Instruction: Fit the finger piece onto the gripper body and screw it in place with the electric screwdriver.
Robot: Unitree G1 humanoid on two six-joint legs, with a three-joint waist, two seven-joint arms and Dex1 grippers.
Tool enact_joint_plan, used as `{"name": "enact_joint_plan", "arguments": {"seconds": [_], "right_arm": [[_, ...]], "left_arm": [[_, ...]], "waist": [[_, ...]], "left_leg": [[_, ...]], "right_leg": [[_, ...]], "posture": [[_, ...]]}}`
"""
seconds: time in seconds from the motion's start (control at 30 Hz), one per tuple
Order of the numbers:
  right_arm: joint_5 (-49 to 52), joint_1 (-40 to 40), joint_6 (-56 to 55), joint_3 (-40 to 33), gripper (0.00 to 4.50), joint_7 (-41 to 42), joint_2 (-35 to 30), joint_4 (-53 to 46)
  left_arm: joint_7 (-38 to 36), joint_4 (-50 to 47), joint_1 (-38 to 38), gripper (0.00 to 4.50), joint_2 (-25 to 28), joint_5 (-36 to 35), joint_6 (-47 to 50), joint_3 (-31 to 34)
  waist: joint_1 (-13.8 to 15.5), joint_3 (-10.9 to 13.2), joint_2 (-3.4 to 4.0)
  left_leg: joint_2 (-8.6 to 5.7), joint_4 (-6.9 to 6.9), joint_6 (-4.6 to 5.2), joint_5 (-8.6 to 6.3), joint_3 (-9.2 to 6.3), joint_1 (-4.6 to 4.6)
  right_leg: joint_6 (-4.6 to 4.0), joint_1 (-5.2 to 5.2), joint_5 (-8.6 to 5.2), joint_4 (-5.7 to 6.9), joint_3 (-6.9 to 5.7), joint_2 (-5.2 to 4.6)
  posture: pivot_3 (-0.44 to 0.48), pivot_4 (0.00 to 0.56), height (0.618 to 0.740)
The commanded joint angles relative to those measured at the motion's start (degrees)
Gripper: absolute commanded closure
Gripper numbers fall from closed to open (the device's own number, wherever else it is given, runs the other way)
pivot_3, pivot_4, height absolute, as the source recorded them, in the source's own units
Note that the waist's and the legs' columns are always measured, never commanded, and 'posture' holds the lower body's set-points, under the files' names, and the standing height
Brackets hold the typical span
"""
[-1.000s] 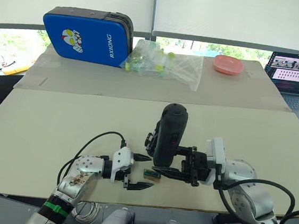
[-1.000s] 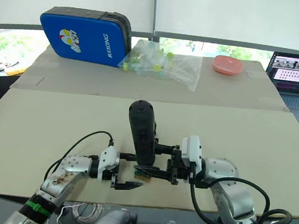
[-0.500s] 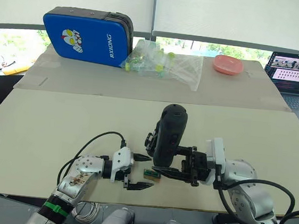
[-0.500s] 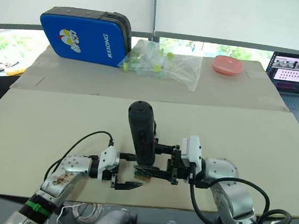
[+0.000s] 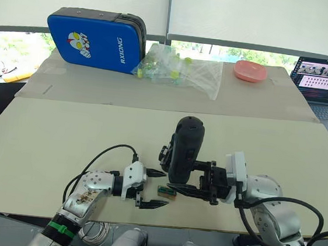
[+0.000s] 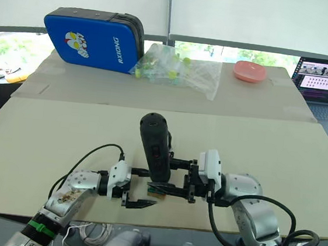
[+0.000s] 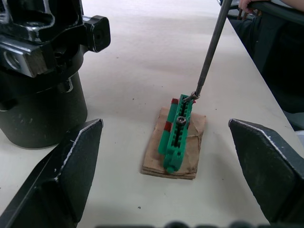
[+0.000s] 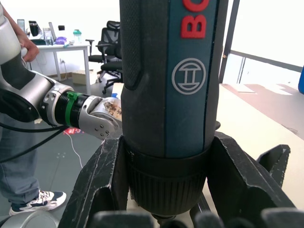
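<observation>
Beige board covers the table (image 5: 63,130), with a paler brown sheet across its far strip. At far left on that strip a blue case (image 5: 96,39) leans by the window, then a clear bag (image 5: 181,69) of small green bits, a pink dish (image 5: 250,71), and a laptop (image 5: 324,81) at the far right edge. Near the front, the left end effector (image 5: 152,188) rests low with its fingers spread apart, holding nothing. Between them lies a small green block (image 7: 178,130) on a brown pad, with the screwdriver's thin bit touching its top. Just beside it stands a round black body (image 7: 40,71). The right end effector (image 5: 196,174) is clenched around the screwdriver (image 5: 185,149), held upright. Office chairs (image 8: 111,45) stand in the room beyond.
</observation>
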Motion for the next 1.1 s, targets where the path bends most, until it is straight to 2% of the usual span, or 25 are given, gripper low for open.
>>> {"name": "enact_joint_plan", "arguments": {"seconds": [0.03,1.1], "right_arm": [[0.37,-1.1,-2.45,-0.91,2.59,0.26,-0.01,-1.4],[-2.59,-1.47,-5.03,0.26,2.59,0.04,1.31,1.14]], "left_arm": [[-0.11,2.01,0.86,0.0,0.02,1.11,0.86,-1.52],[0.22,2.29,0.62,0.0,-0.22,1.12,0.92,-1.36]], "waist": [[0.0,0.0,0.0],[0.02,0.0,0.0]], "left_leg": [[0.0,0.0,0.0,0.0,0.0,0.0],[0.0,0.0,0.0,0.0,0.0,0.02]], "right_leg": [[0.0,0.0,0.0,0.0,0.0,0.0],[0.0,0.01,0.01,0.0,-0.01,0.05]], "posture": [[0.0,0.15,0.74],[0.0,0.15,0.74]]}}
